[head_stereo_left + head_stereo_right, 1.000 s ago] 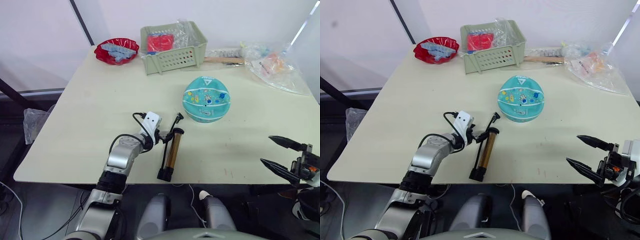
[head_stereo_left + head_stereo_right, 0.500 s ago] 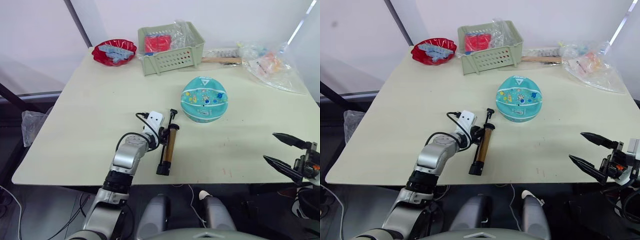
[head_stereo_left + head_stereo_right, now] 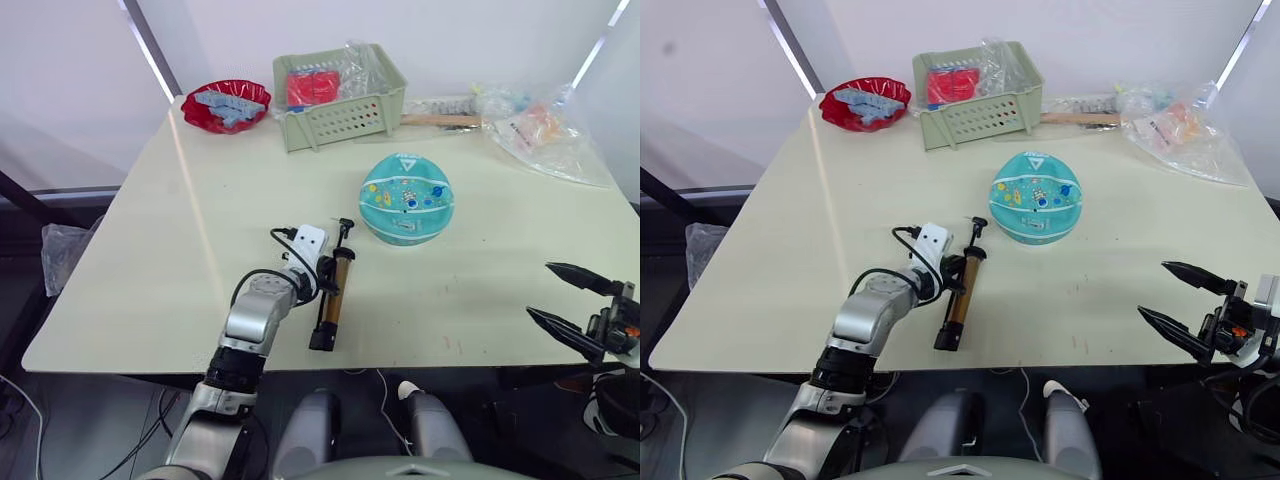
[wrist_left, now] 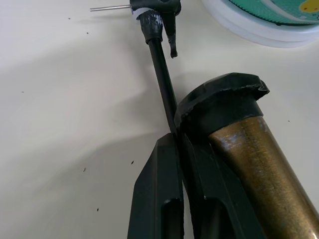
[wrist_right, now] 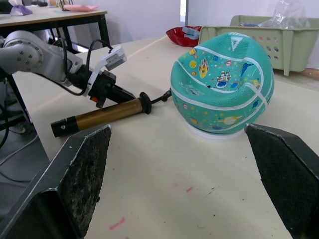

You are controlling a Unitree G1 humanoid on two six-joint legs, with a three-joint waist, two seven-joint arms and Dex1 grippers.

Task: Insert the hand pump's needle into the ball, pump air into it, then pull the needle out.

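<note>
Left gripper [image 4: 182, 149] clenching the hose [image 4: 162, 67] beside the hand pump [image 3: 331, 304].
Right gripper [image 3: 566, 303] hanging released; ball [image 3: 407, 198] showing a white triangle logo, wording unreadable.

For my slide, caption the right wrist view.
Dented teal ball on its white ring, pump lying beside it, left pincer at the pump's hose end.

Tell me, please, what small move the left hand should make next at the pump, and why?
Probably lift the hose end and turn the needle toward the ball. The left hand looks shut on the thin hose beside the hand pump, which lies flat on the table, its needle not yet in the ball. The right hand hangs open above the table's front right.
</note>
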